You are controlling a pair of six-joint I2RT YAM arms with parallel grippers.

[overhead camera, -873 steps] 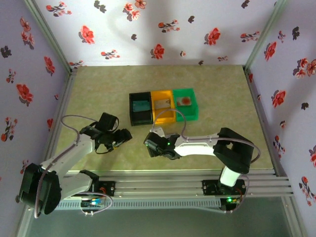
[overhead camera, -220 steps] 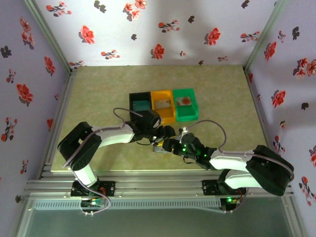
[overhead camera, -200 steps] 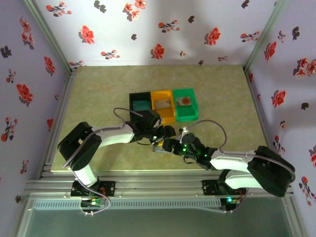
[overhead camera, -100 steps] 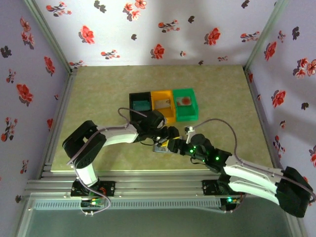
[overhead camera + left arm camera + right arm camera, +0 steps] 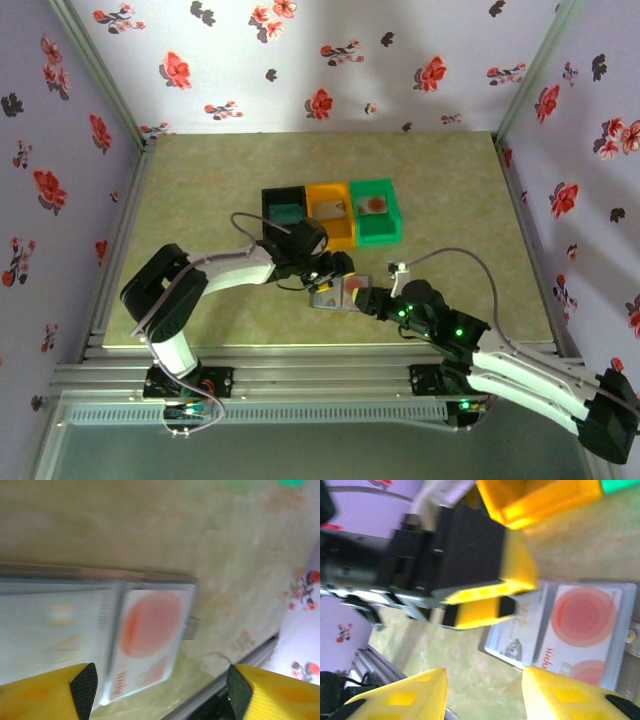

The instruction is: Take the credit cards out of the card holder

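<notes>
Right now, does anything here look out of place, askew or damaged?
Nothing stands out. The card holder lies open and flat, its cards sitting square in the panels. The three bins stand in a straight row, a card in each. Nothing spilled or broken.

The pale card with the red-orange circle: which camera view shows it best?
The right wrist view: there the pale card lies sharp and nearly whole, with its circle and red lettering visible. The left wrist view shows it large but blurred. The top external view shows it as a tiny reddish patch.
</notes>
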